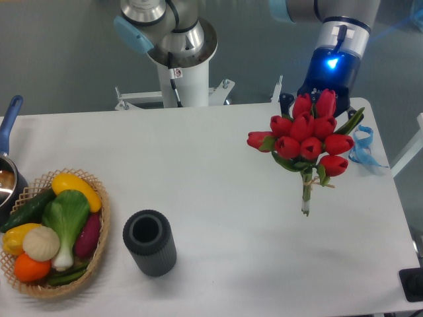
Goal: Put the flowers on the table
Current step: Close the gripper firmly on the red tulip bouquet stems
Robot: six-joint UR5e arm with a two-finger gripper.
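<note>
resting flowers [307, 135] on table [218, 198]; no legible writing

Probably a robotics lab, bare grey backdrop, pedestal-mounted arm [175, 39], white table [218, 172]

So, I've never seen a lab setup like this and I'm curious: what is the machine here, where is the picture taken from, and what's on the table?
There is one picture, taken by a fixed camera that looks down on the white table from the front. The grey and light blue machine behind the table is a robot arm on a white column. Its far end, glowing blue, carries a two-finger gripper, mostly hidden behind a bunch of red tulips, the flowers. The flowers seem to be held by the gripper, blooms up and stems pointing down toward the table. On the table lie a blue ribbon at the right, a dark cylindrical vase near the front, and a wicker basket of vegetables at the left. A pot with a blue handle peeks in at the left edge.
</note>
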